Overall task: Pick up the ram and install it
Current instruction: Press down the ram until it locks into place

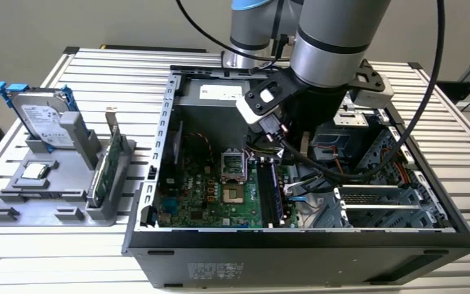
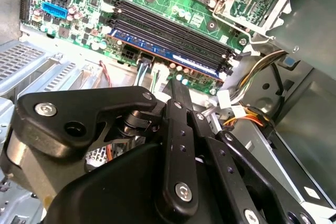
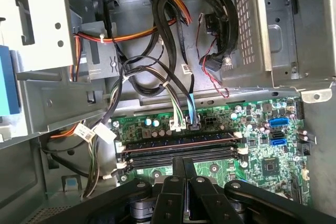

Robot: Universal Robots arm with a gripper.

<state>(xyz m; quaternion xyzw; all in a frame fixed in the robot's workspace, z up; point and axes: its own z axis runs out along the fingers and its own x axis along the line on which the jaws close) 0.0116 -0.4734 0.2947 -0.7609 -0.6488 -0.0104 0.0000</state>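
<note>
Black gripper (image 2: 177, 90) linkage lay closest to the lens in both wrist views. Its two fingers (image 3: 176, 182) were drawn together side by side, with no gap to speak of and nothing seen held between them. The tips hung just over the bank of memory slots on the motherboard (image 2: 94, 3), inside the open computer case (image 1: 300, 239).

The ram (image 2: 173, 55) stood on edge in the slot nearest the board's cable connectors, with its long top edge facing up. In the exterior view it showed as a dark upright strip (image 1: 273, 190) beside the processor socket (image 1: 232, 164). Whether it was pressed fully home, or whether the fingertips touched it, could not be told.

Outside the case, on the exterior view's left, a grey holder (image 1: 47, 211) carried the hard drive (image 1: 43, 119) and the green card (image 1: 104, 168).

Handling assessment: the stick appeared light, thin and stiff, though likely brittle under bending or twisting. Its chips and contact edge are best left untouched. A sound hold would be across the two flat faces near mid-length, with any downward load spread evenly along the top edge. Loose cables (image 3: 173, 19) lay near the slot bank and posed a possible snag.
</note>
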